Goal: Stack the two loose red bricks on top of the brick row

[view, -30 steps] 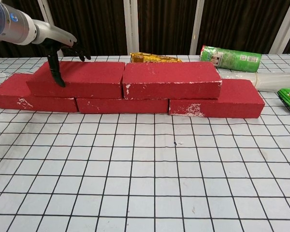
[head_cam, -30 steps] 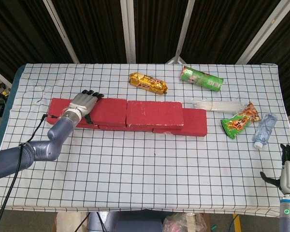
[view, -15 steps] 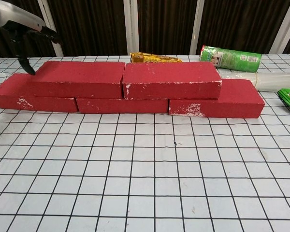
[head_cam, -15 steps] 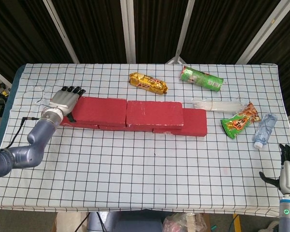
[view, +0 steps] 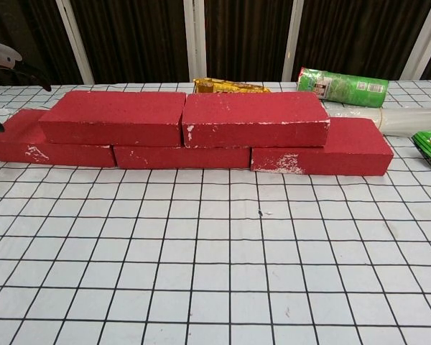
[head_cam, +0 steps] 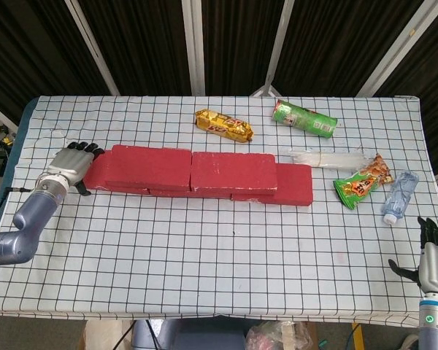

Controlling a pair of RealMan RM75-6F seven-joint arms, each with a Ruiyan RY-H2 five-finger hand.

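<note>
Table: flat top under a white cloth printed with a black grid of squares.
Brick row: three rough, matte red blocks laid end to end across the middle of the table; chipped white patches on the front faces in the chest view.
Left top brick: rectangular, grainy red, lying flat on the row, toward the table's left edge.
Right top brick: same coarse red block, white scuffs on its corners, flat on the row, its end butting against the left top brick.
Left hand: metal-grey palm with dark fingers, released and holding nothing; fingers spread and pointing toward the far edge, just beside the left end of the row, forearm slanting in from the near left corner.
Right hand: at the near right corner, upright, dark fingers apart, holding nothing.
Yellow snack packet: glossy, crinkled, near the far edge.
Green can: cylinder lying on its side, toward the far edge.
Orange-green snack bag: shiny, crumpled, toward the right edge.
Plastic bottle: clear, on its side, near the right edge.
</note>
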